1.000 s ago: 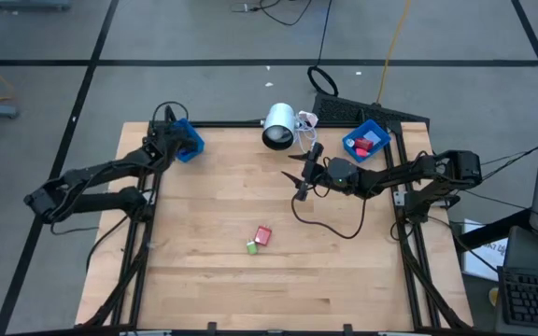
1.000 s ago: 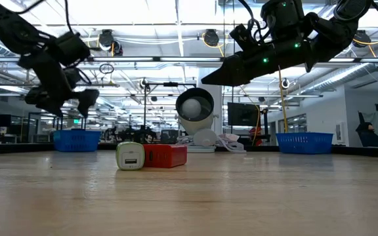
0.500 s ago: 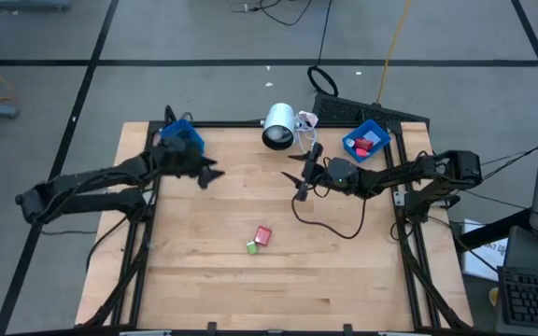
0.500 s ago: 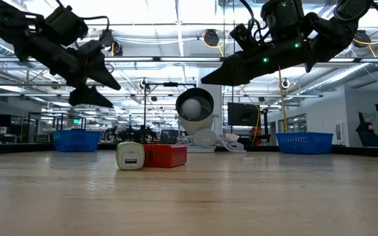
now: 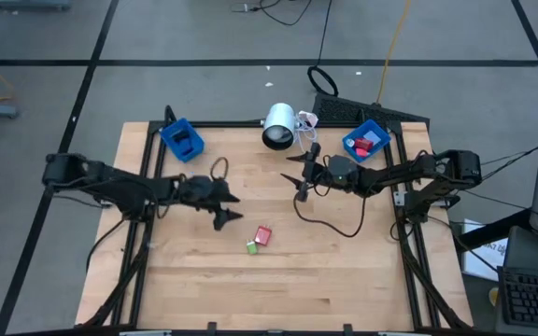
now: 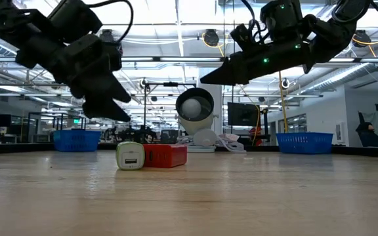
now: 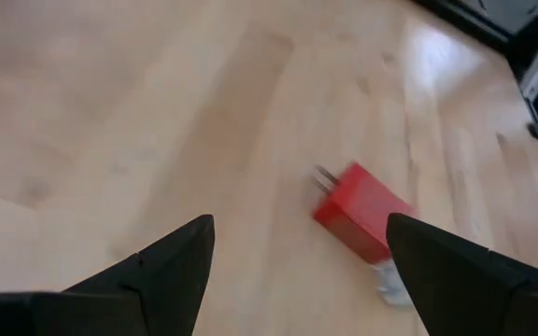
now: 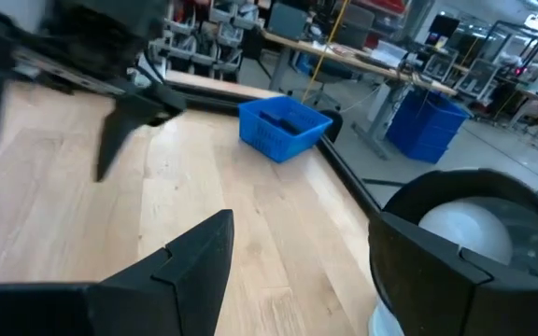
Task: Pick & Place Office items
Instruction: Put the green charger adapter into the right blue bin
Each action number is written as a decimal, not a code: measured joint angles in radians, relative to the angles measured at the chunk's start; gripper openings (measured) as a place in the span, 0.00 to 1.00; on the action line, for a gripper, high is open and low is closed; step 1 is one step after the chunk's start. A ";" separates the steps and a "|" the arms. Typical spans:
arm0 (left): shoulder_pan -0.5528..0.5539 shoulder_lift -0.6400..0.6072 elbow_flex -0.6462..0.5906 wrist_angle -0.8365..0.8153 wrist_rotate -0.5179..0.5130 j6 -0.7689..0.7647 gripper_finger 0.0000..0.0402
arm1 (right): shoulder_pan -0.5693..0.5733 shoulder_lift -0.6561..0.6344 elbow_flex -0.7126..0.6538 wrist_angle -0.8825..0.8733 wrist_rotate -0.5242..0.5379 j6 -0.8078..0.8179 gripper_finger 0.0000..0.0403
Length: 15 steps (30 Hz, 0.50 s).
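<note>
A red block (image 5: pixel 263 235) with metal prongs (image 7: pixel 325 177) lies on the table's middle, and a small white-and-green piece (image 5: pixel 251 247) lies against it. In the low view the red block (image 6: pixel 166 156) and the white piece (image 6: pixel 130 156) rest side by side on the wood. My left gripper (image 5: pixel 233 209) hovers open just left of them, slanting down, and its wrist view shows the red block (image 7: pixel 362 210) ahead of the open gripper (image 7: pixel 297 271). My right gripper (image 5: pixel 294 177) hangs open and level above the table's far right part, with nothing between its fingers (image 8: pixel 185 271).
One blue bin (image 5: pixel 182 140) stands at the far left corner. Another blue bin (image 5: pixel 366 142), holding a red item, stands at the far right. Between them a white lamp-like cylinder (image 5: pixel 278 128) lies on the far edge. A black cable (image 5: pixel 330 224) loops on the table below the right arm.
My left gripper has swung from above the far-left blue bin toward the table's middle and near side, ending beside the red block. It has turned about and sunk a little, and it has stayed open. The blocks have not moved.
</note>
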 joint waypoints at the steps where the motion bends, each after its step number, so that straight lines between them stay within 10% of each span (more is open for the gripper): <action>1: -0.024 0.023 0.005 0.007 -0.006 -0.024 0.80 | 0.000 0.000 0.000 -0.006 0.000 0.000 0.59; 15: -0.394 0.302 0.315 -0.205 -0.340 0.048 0.72 | 0.005 0.000 0.000 -0.018 -0.001 -0.006 0.59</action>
